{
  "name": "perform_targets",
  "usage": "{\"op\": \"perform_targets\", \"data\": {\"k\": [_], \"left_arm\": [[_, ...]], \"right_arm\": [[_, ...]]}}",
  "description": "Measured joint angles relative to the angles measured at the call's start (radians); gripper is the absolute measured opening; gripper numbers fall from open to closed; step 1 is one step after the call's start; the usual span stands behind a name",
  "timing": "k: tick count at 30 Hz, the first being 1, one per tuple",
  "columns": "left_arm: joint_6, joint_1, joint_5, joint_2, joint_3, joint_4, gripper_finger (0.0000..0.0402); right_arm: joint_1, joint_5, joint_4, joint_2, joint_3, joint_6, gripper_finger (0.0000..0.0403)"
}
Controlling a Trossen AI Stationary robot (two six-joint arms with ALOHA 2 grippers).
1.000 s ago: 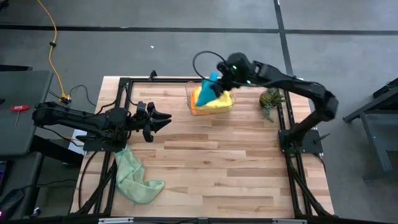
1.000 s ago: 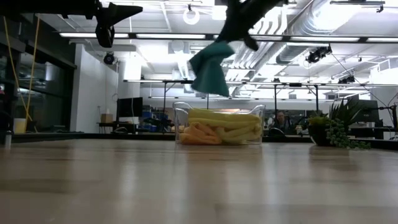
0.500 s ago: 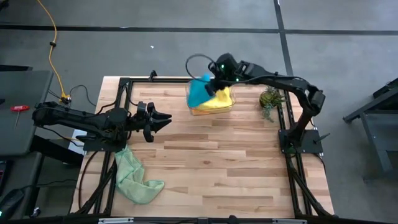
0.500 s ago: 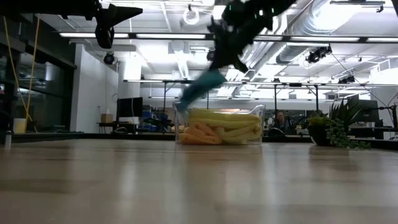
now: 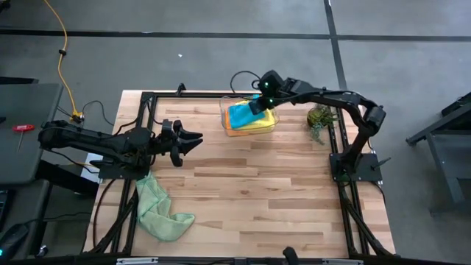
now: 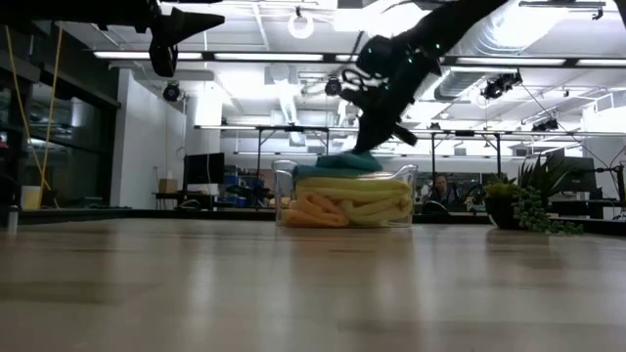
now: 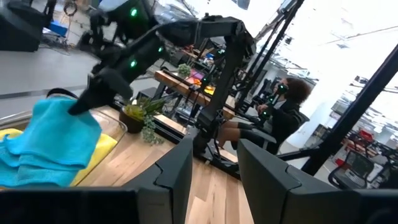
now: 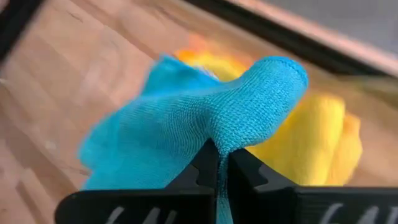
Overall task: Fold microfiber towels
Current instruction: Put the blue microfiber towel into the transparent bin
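Teal-blue towel (image 5: pixel 243 116) lies atop the yellow towels (image 5: pixel 259 125) in the clear bin (image 5: pixel 224 126), pinched at one fold by the shut right hand (image 5: pixel 256 107) directly above; the left hand (image 5: pixel 193 139), part-open and empty, waits well apart.

No text, label, brand or number can be read anywhere (room signage included).

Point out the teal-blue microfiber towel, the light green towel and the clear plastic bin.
Teal-blue microfiber towel (image 5: pixel 241 115), high view, its flat middle.
Light green towel (image 5: pixel 156 210), high view, its crumpled middle.
Clear plastic bin (image 6: pixel 287 200), low view, its side wall.
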Motion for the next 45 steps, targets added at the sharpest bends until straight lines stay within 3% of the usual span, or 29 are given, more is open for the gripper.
{"op": "perform_targets", "data": {"k": [6, 11, 22, 26, 32, 35, 41, 45], "left_arm": [[0.000, 0.000, -0.002, 0.000, 0.000, 0.000, 0.0118], [0.000, 0.000, -0.002, 0.000, 0.000, 0.000, 0.0118], [0.000, 0.000, 0.000, 0.000, 0.000, 0.000, 0.0118], [0.000, 0.000, 0.006, 0.000, 0.000, 0.000, 0.0118], [0.000, 0.000, 0.008, 0.000, 0.000, 0.000, 0.0118], [0.000, 0.000, 0.009, 0.000, 0.000, -0.001, 0.0118], [0.000, 0.000, 0.009, 0.000, 0.000, -0.003, 0.0118], [0.000, 0.000, 0.009, 0.000, 0.000, -0.004, 0.0118]], "right_arm": [[-0.002, 0.038, -0.051, -0.001, 0.081, -0.022, 0.0000], [-0.002, 0.053, -0.174, 0.015, 0.050, 0.054, 0.0000], [-0.002, 0.027, -0.182, 0.034, 0.006, 0.149, 0.0007], [-0.002, 0.028, -0.201, 0.034, 0.006, 0.158, 0.0035], [-0.005, 0.029, -0.264, 0.026, 0.006, 0.152, 0.0115], [-0.015, 0.080, -0.292, -0.001, 0.006, 0.146, 0.0142], [-0.032, 0.133, -0.227, -0.096, 0.006, 0.134, 0.0151], [-0.026, 0.093, -0.121, -0.129, 0.008, 0.134, 0.0147]]}}
